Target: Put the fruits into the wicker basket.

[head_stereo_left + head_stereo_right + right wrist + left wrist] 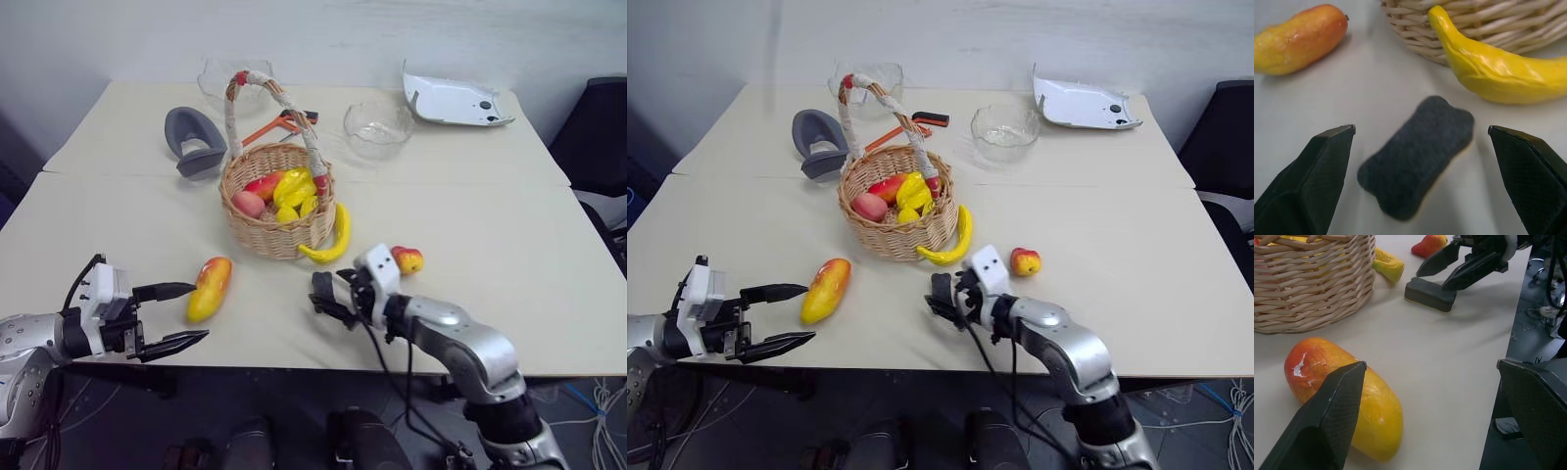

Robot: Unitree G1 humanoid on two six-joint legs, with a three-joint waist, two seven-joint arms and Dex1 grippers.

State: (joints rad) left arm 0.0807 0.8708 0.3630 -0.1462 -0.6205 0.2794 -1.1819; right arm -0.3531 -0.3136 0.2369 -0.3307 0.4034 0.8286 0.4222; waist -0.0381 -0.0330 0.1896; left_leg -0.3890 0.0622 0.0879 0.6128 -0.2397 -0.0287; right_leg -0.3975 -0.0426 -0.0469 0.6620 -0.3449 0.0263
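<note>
Counting the loose fruit first, you have three pieces outside the round tan woven wicker basket point(277, 201): one elongated yellow-orange mango point(210, 288), one curved yellow banana point(333, 239) and one small red-yellow apple point(1025, 260). Inside the basket you can make out roughly four more glossy pieces, pink, red and yellow, heaped together. The mango lies on the cream table point(509, 245) in front of the basket, well apart from it, its long axis running from near-left to far-right, redder end toward the basket. The banana leans against the basket's right side, touching the weave, its curve following the wall. The apple sits to the right of the banana, near your right arm.

Your left gripper point(174, 315) hovers just left of the mango, fingers spread wide, holding nothing. Your right gripper point(324, 297) has its fingers wide apart too, straddling one small dark grey rectangular block point(1418, 154) without clasping it.

Two clear glass bowls point(377, 127) stand behind.
</note>
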